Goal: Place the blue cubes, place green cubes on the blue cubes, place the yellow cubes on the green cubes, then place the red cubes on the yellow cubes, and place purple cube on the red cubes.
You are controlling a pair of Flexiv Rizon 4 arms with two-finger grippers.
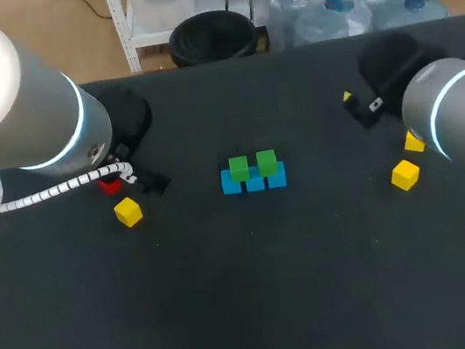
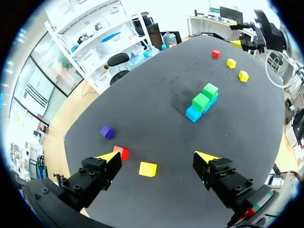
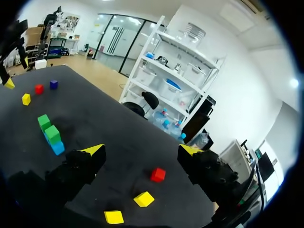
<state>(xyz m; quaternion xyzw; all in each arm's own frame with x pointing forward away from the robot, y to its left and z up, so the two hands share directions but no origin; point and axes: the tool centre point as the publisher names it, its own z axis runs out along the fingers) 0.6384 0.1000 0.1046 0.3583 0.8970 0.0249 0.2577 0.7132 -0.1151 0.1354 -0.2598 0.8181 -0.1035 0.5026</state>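
Observation:
Three blue cubes (image 1: 254, 182) lie in a row at the table's middle, with two green cubes (image 1: 239, 169) on top of them. My left gripper (image 2: 157, 156) hangs open above the table's left part. A yellow cube (image 2: 147, 169) lies under it between the fingers, a red cube (image 2: 121, 152) sits by one tip, and a purple cube (image 2: 107, 132) is further ahead. My right gripper (image 3: 142, 151) is open over the right part, above a red cube (image 3: 158, 175) and two yellow cubes (image 3: 143, 199). The head view shows those yellow cubes (image 1: 405, 174).
In the head view my left arm (image 1: 19, 111) covers the back left corner and half hides the left red cube (image 1: 110, 186). My right arm (image 1: 458, 117) covers the right edge. The dark table (image 1: 260, 294) stretches toward the front.

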